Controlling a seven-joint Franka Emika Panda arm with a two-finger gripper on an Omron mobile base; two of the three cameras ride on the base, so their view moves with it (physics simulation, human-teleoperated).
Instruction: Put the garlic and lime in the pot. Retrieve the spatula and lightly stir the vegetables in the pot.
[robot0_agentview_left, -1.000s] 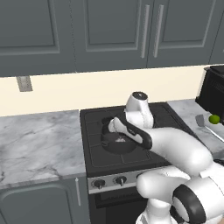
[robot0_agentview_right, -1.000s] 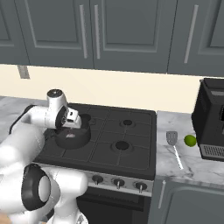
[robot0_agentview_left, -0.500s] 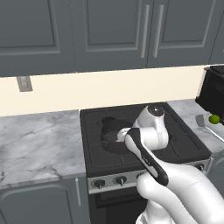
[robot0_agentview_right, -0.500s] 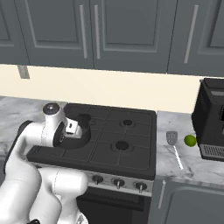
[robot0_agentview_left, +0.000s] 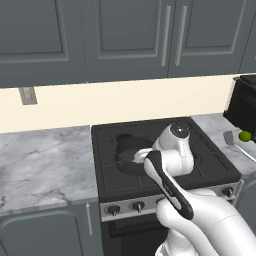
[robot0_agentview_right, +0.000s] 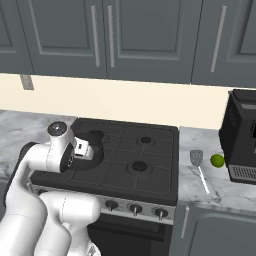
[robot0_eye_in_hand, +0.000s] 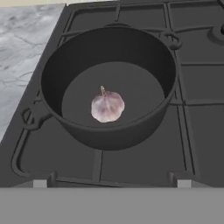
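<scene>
Gripper (robot0_agentview_right: 86, 148) jaws wide apart, empty, now drawn back from over the pot (robot0_eye_in_hand: 109, 83) toward the lower left of the right base view. Garlic (robot0_eye_in_hand: 107, 106) lies on the pot floor. Lime (robot0_agentview_right: 217, 160) and spatula (robot0_agentview_right: 197, 158) unmoved on the right counter (robot0_agentview_right: 210, 185).

Garlic (robot0_eye_in_hand: 107, 106) in pot (robot0_eye_in_hand: 52, 70); lime (robot0_agentview_right: 217, 160) beside spatula (robot0_agentview_right: 196, 158).

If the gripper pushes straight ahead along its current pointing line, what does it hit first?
Most likely the small pale pinkish-white garlic bulb lying on the floor of the round dark grey metal pot, which sits centred ahead in the hand view. Depth is unclear, so the pot floor beside it is possible.
</scene>
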